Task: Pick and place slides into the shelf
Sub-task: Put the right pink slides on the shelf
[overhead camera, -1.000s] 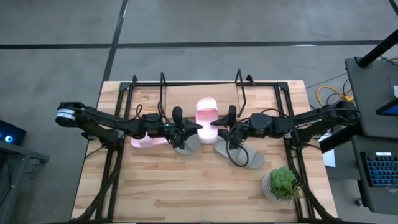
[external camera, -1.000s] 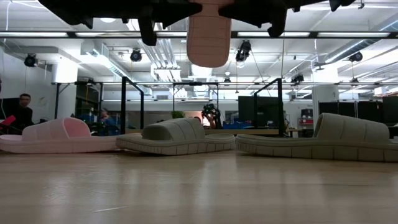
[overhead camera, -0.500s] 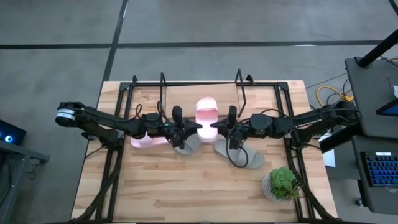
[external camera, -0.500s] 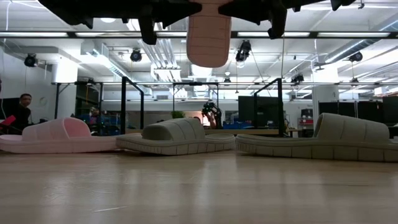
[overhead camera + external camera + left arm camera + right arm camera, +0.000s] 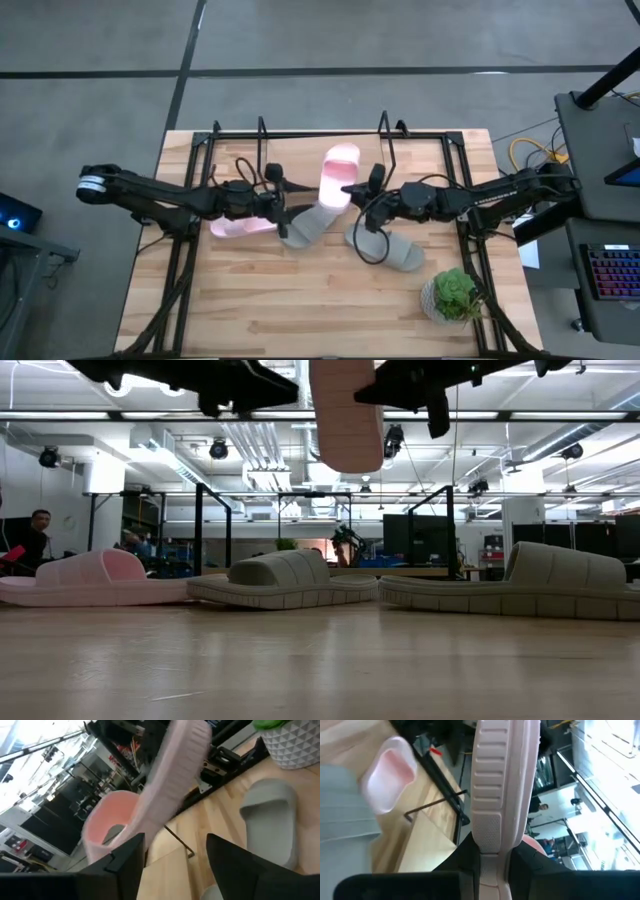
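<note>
A pale pink slide (image 5: pixel 337 178) hangs over the table's middle, in front of the shelf (image 5: pixel 322 134), with my right gripper (image 5: pixel 352 193) shut on it. My left gripper (image 5: pixel 284 198) stands open just left of it, its fingers (image 5: pixel 127 862) apart from the slide (image 5: pixel 170 785). A second pink slide (image 5: pixel 238 224) and two grey slides (image 5: pixel 306 225) (image 5: pixel 391 250) rest sole-down on the wooden table top. My right gripper pinches the pink slide's sole (image 5: pixel 490 845) between its two fingers, at the slide's near end. The fingers come level from the table's right. The slide is lifted clear of the table (image 5: pixel 345 415), its strap end pointing toward the shelf.
The shelf's upright black loops (image 5: pixel 262 150) (image 5: pixel 386 140) stand at the far side. A green potted plant (image 5: pixel 455 295) sits near the table's front right corner. Black frame rails (image 5: pixel 185 240) run along both table sides.
My left gripper has let go of the pink slide, opened and drawn back toward the table's left edge. The slide stays lifted in my right gripper and has turned a little, its far end swinging toward the right.
</note>
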{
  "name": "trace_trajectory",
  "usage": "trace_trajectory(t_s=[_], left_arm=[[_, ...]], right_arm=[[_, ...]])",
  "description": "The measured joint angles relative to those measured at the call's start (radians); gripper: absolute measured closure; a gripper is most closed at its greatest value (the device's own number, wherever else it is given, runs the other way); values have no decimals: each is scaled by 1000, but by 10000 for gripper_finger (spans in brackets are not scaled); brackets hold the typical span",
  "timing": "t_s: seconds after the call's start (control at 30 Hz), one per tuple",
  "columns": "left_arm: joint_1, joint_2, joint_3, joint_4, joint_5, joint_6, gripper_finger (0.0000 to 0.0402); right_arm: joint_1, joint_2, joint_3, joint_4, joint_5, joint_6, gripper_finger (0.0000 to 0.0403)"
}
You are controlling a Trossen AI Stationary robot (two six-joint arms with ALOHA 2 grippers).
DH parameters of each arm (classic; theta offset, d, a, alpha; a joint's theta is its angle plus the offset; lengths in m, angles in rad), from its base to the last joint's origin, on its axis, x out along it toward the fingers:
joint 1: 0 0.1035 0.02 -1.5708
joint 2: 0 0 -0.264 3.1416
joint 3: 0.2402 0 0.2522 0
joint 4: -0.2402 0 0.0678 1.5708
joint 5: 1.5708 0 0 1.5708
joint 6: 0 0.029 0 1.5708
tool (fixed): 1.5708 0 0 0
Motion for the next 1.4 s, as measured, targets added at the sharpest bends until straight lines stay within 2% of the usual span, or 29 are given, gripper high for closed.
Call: trace_trajectory(t_s=[0.13,0.27,0.4,0.57,0.67,0.77,0.9,1.2,1.4], left_arm=[[-31,-50,0,-38,-9,-2,201],[-66,-68,18,-49,-37,4,201],[-87,-17,45,-56,-154,53,201],[-94,94,97,-87,-347,158,201],[-94,151,133,-113,-398,187,201],[-94,191,171,-139,-405,192,201],[-94,223,203,-172,-476,193,201],[-91,285,266,-178,-482,200,203],[-90,294,274,-182,-495,243,253]], right_arm=[[-9,8,0,-59,6,-28,352],[-30,44,0,-44,87,-31,352],[-60,101,0,1,157,-33,354],[-84,165,21,11,183,-34,354],[-92,193,42,8,189,-33,354],[-95,206,57,7,211,-41,354],[-97,202,62,5,214,-44,354],[-97,199,63,6,199,-45,354],[-97,199,63,3,199,-40,354]])
